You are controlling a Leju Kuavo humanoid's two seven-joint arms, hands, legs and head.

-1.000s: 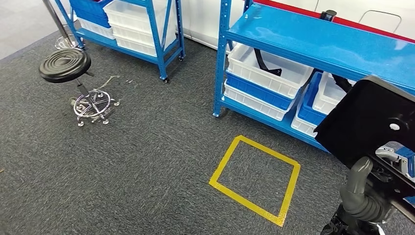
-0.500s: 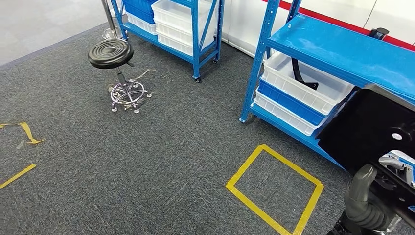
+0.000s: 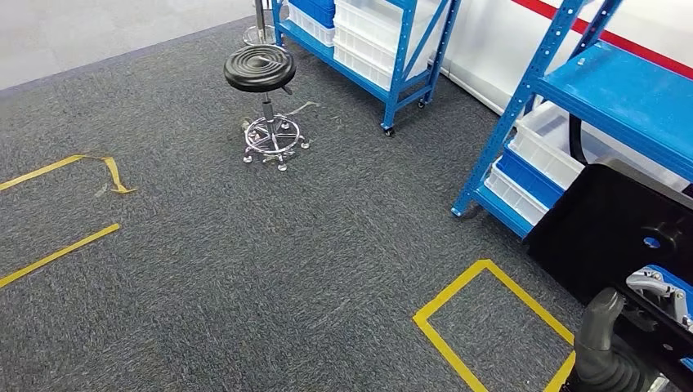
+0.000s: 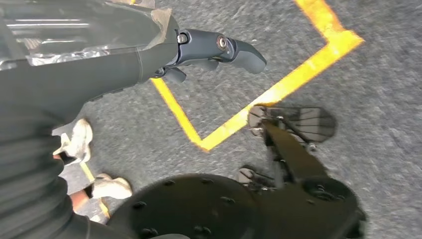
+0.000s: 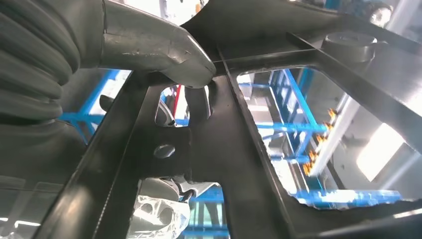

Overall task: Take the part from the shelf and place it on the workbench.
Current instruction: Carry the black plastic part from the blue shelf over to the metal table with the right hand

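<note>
the thumb (image 5: 164, 52) of the right hand (image 5: 124, 50) is pressed onto a rib of the part (image 5: 239, 149), and a darker finger is seen through a cutout on the far side, so the part is pinched between them. in the head view the part (image 3: 609, 233) is carried low on the right, a broad black plate with a small hole, held up in front of the blue shelf (image 3: 621, 94), already off it. the right hand (image 3: 609, 343) is seen below the plate, thumb raised against its lower edge.

the part is judged stiff and fairly heavy: a flat, ribbed frame, probably metal or hard plastic, with open windows. no flex is shown. its smooth, glossy surface is likely to slip under a light pinch, and the wide plate will lever against the fingers when swung. the best hold is judged to be across a rib beside a cutout, as taken now, close to the middle.

the left hand (image 4: 219, 47) hangs over the carpet, nothing held; how far its fingers are parted cannot be told.

further out, a yellow tape square (image 3: 498, 327) is marked on the floor, a black stool (image 3: 260, 69) stands well apart, and a second shelf (image 3: 384, 41) with white bins is seen beyond. no desk is in sight, so the carry is judged barely begun.
</note>
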